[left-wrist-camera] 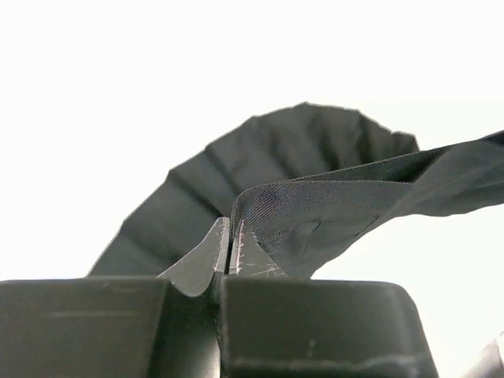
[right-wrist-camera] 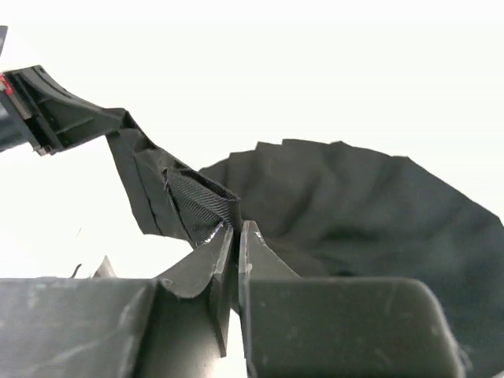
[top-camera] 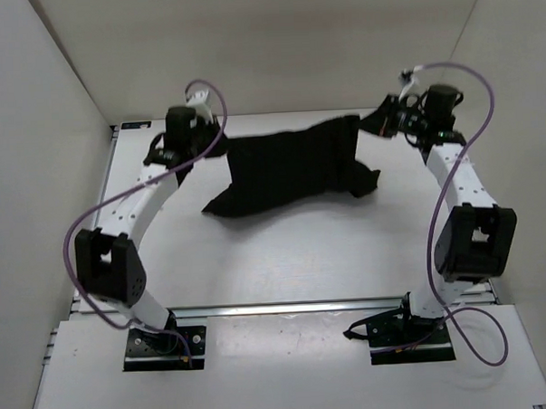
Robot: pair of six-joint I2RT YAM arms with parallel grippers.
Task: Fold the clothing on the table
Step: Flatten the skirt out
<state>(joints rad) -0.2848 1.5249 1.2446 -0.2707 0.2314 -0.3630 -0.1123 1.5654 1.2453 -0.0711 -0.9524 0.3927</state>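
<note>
The black clothing [top-camera: 289, 167] hangs stretched between my two grippers at the far side of the white table [top-camera: 284, 258], and its lower part sags onto the tabletop. My left gripper [top-camera: 214, 150] is shut on the garment's left edge. In the left wrist view the fingertips [left-wrist-camera: 221, 244] pinch a folded hem of the clothing [left-wrist-camera: 299, 150]. At the upper right corner of the cloth, my right gripper [top-camera: 379, 124] is also shut. In the right wrist view its gripper [right-wrist-camera: 237, 230] clamps a ribbed band of the clothing [right-wrist-camera: 354, 205].
White walls close in the table on the left, right and back. A metal rail [top-camera: 286, 306] runs along the near edge, in front of both arm bases. Purple cables [top-camera: 84, 231] loop off each arm.
</note>
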